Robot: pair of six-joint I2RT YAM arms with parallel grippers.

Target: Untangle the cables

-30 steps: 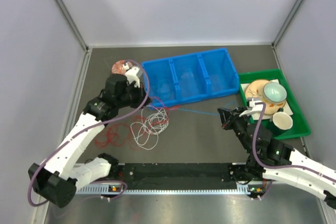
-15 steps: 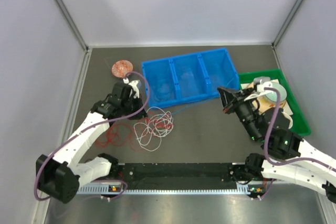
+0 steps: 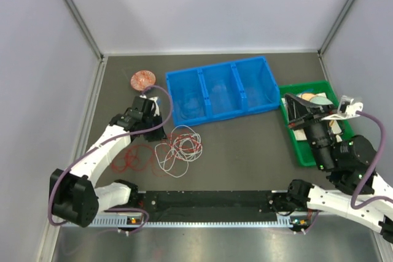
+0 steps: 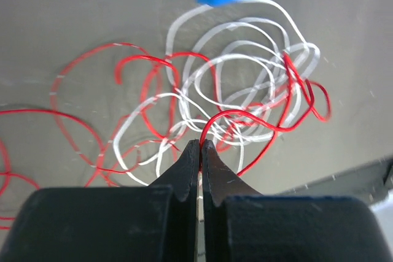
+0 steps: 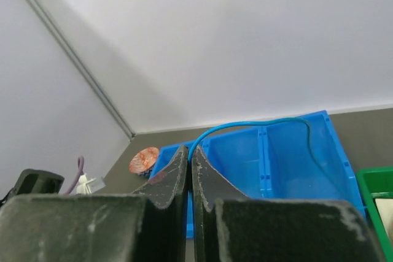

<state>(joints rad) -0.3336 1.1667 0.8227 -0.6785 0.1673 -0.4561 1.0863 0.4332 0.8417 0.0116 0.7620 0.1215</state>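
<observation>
Right gripper (image 5: 189,151), clamped on blue cable (image 5: 258,124), has been swung to frame right; red cable (image 4: 264,128) is pinched by left gripper (image 4: 199,146); blue seemingly freed.

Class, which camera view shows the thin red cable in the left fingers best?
The left wrist view: the thin red cable arches out of the shut left fingers over white loops. The top external view shows it only as small red loops in the tangle; the right wrist view shows none of it.
</observation>
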